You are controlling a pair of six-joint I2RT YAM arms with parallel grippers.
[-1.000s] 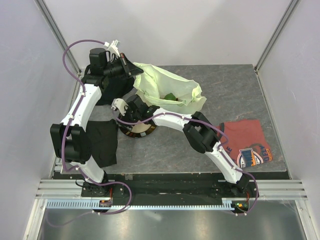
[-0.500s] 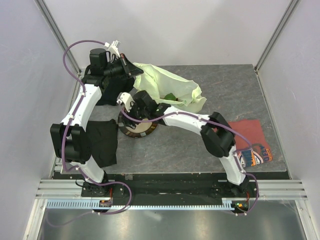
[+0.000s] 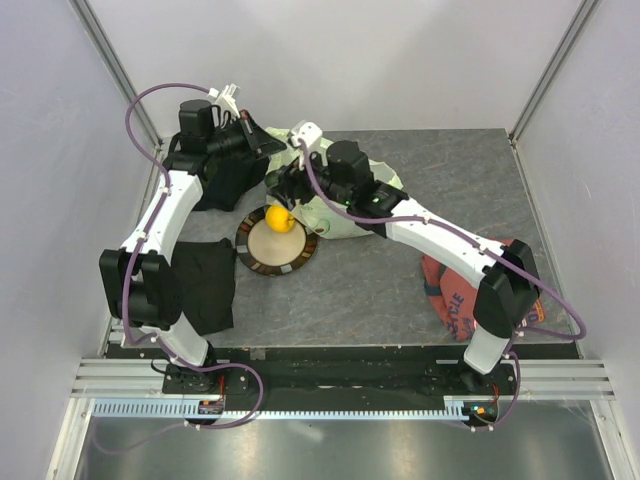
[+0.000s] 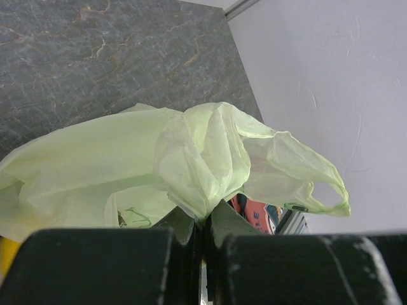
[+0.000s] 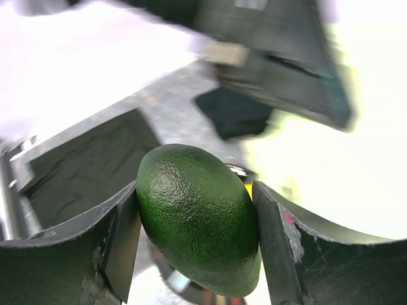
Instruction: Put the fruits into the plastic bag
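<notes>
Pinches a gathered fold of the plastic bag (image 4: pixel 127 165) with the left hand (image 4: pixel 203 223), closed tight on the thin film, up at 11 o'clock on the worktop (image 3: pixel 400 280). Grips a green avocado-like fruit (image 5: pixel 191 216) in the right hand (image 5: pixel 196 244), clamped on both sides, by the bag's 9 o'clock edge and at 12 o'clock from the plate (image 3: pixel 262 260). Shows one lemon (image 3: pixel 280 219) lying on the plate's 12 o'clock half. Shows a red shirt (image 3: pixel 455 300) bunched under the right arm at 4 o'clock.
</notes>
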